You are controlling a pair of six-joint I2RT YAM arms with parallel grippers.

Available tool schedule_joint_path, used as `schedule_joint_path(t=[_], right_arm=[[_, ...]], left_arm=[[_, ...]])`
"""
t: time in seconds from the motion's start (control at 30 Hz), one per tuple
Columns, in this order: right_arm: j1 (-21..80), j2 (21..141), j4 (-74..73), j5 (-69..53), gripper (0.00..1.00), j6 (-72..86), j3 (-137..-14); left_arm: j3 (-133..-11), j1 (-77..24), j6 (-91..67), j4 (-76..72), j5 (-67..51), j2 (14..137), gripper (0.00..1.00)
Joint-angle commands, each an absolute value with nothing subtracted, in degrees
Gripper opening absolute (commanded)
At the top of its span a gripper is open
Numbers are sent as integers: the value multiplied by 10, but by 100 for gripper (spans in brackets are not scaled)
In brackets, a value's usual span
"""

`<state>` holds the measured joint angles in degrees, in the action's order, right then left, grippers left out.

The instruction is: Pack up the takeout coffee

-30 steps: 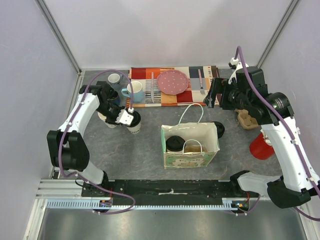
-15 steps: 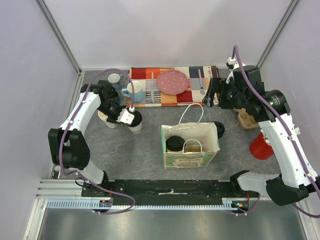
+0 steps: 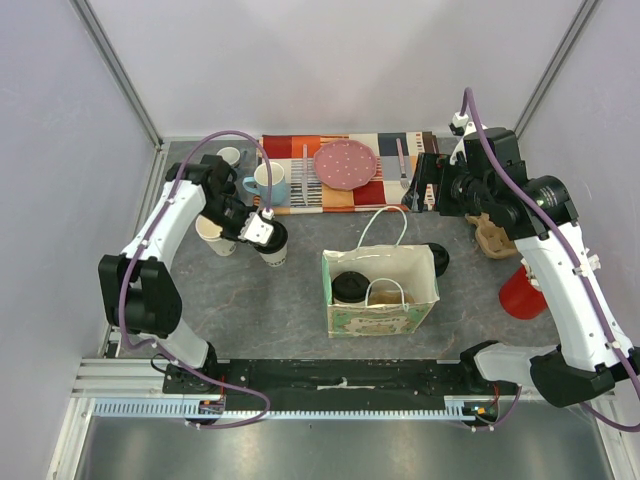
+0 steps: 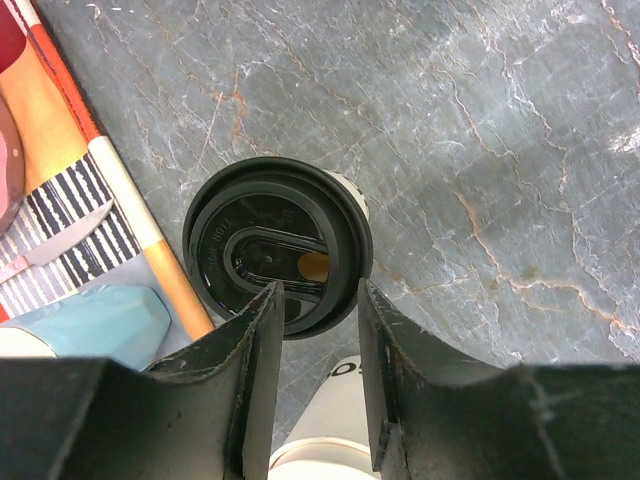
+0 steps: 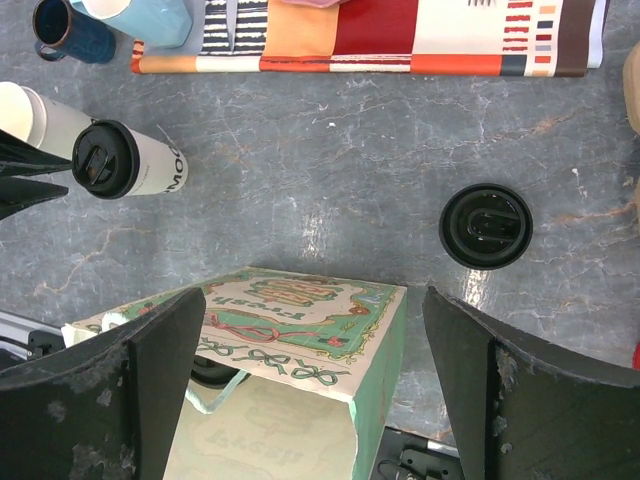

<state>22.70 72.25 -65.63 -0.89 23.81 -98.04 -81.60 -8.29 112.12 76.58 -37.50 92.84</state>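
One blue mug [image 3: 268, 182], striped cloth [image 3: 340, 200] just beside lidded cup [image 3: 275, 254]

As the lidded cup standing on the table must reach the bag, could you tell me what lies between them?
Nothing: only bare grey tabletop runs from the lidded cup to the paper bag, seen in the top and right wrist views.

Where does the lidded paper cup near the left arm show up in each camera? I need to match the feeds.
Top external: lidded paper cup left of centre, just in front of the light blue mug.
Left wrist: cup at centre, black lid seen from above; mug at lower left.
Right wrist: cup at upper left; mug at the top edge.
Shared landmark: the light blue mug.
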Motion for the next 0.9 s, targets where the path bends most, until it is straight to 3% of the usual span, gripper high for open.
schedule_joint_path(t=[0.0, 0.47, 0.7, 0.87], right_arm=[[226, 722, -663, -17, 98, 243, -1000], [226, 722, -669, -21, 98, 243, -1007], [226, 724, -671, -23, 98, 242, -1011], [226, 729, -676, -23, 98, 237, -1020]], left_arm=[[-826, -87, 1206, 813, -410, 911, 43], [-818, -105, 1143, 779, -359, 949, 41], [-805, -105, 1146, 782, -345, 949, 30], [-809, -105, 1136, 772, -337, 955, 31]])
